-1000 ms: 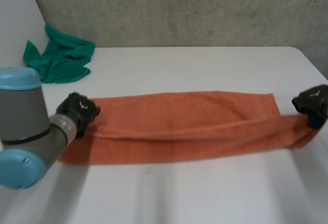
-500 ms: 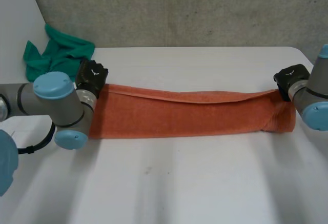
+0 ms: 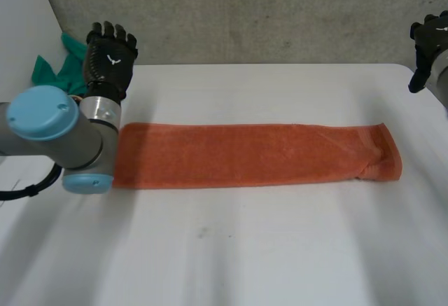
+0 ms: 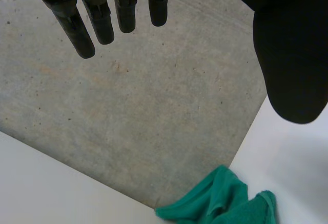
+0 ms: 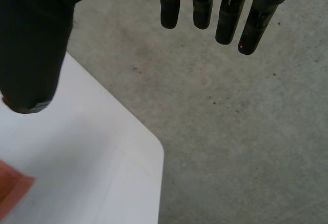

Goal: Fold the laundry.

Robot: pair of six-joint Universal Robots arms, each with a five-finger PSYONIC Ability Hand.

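Both hands have let go since half a sec ago. Then the left hand (image 3: 110, 57) was at the far-left corner of the orange towel (image 3: 252, 155) and the right hand (image 3: 430, 36) at its far-right corner. Now both are lifted off and drawn back toward the grey wall (image 3: 266, 12), well apart from the cloth. Fingers on each are straight and spread w/ the thumb held wide and nothing btwn them; each wrist view has just bare wall past the fingertips. The orange towel lies flat on the table (image 3: 245, 257) as a long narrow strip, doubled lengthwise, across the middle. Its left end is just beside the left arm (image 3: 63, 134), and its right end is near the table's right edge, a bit rumpled at the near corner. Judgement: lengthwise fold looks done, so this is the reset btwn folds. Next move is prob. an end-to-end fold: a hand has to come down on one short end, pinch both layers and carry it over to the other end, corners matched. Watch-outs: the puckered right end may want smoothing first or the layers will slip out of line. The left arm also sits v. close to the strip's left end & could drag it on the way down. A green cloth (image 3: 52, 75) is bunched at the table's far-left corner, partly hidden behind the left hand and well apart from the orange towel, so it's not in the way and is prob. the next item.
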